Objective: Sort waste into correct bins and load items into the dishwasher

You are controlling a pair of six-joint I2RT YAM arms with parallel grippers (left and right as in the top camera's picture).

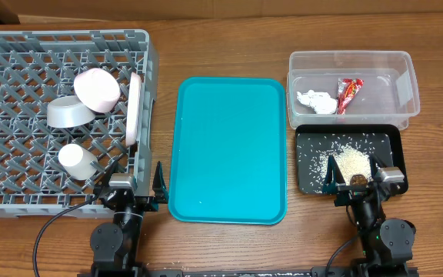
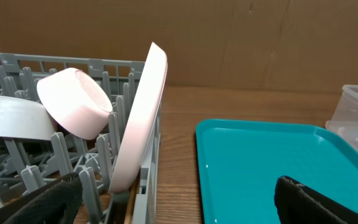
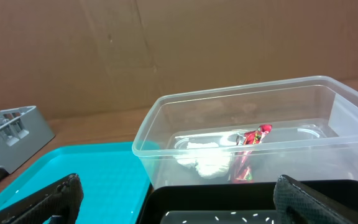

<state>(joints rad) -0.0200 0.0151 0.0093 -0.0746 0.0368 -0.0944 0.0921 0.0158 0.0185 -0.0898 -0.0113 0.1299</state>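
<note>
Status check; all positions ref. the teal tray [image 1: 231, 150].

- Dish rack [image 1: 52, 36], just L of the tray: holds the white plate [image 1: 134, 108] on edge against the wall nearest the tray. Further from the tray are the pink-sided bowl [image 1: 97, 88] tipped on its side, the grey metal bowl [image 1: 69, 112] and the white cup [image 1: 77, 161] lying down. Chopsticks not made out in any view, so can't say where they are.
- Clear tub [image 1: 352, 54], R of the tray, far side: red-and-white wrapper [image 1: 348, 94] and white napkin [image 1: 316, 101] inside.
- Black tray [image 1: 391, 138], R of the tray, near side: rice grains [image 1: 348, 161] heaped and scattered, brown lump [image 1: 356, 179] at the near edge.
- The teal tray itself is bare.

Judgement: sort + load approx. complete; only open item is the chopsticks.

L gripper [image 1: 135, 185] sits by the tray's near-L corner with fingers spread, nothing held. R gripper [image 1: 354, 183] sits over the black tray's near edge, also spread and empty.

Labels/writing: none legible. The wrapper has printing, but it is too small and crumpled to read. No marks seen on rack, tub or trays.
</note>
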